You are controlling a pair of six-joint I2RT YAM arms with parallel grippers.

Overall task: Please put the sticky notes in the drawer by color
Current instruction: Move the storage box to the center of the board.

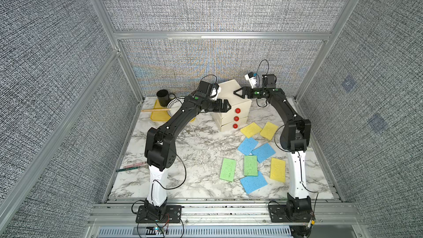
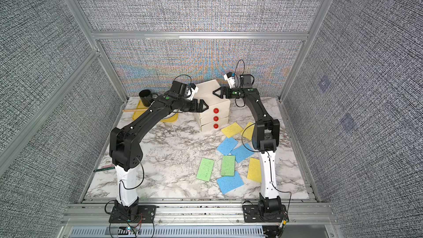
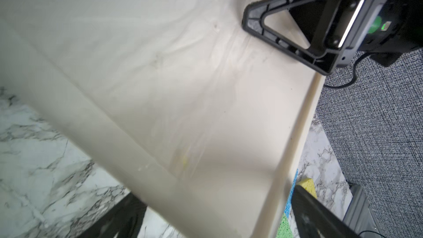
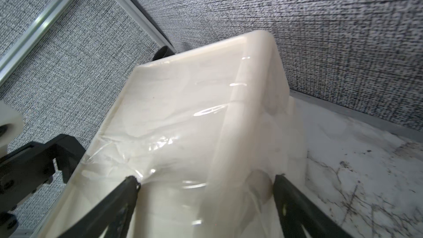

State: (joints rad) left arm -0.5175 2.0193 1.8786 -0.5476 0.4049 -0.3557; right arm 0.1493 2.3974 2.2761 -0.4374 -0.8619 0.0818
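Note:
The cream drawer [image 1: 231, 107] [image 2: 211, 108] stands at the back with three red knobs [image 1: 236, 118], and all its fronts look shut. To its right front, several sticky notes lie flat: yellow [image 1: 251, 130], blue [image 1: 248, 145] and green [image 1: 228, 169]. My left gripper [image 1: 225, 106] [image 3: 212, 216] is open at the drawer's upper left front corner, its jaws straddling the corner. My right gripper [image 1: 235, 92] [image 4: 206, 182] is open over the top right edge, one finger [image 4: 130, 186] above the top and the other beside the side wall.
A black mug [image 1: 163, 97], a white perforated utensil [image 1: 175, 105] with a wooden handle [image 1: 153, 110] and a yellow tray [image 1: 158, 114] sit at the back left. A pen [image 1: 131, 167] lies near the left edge. Grey walls close in the marble table [image 1: 196, 147].

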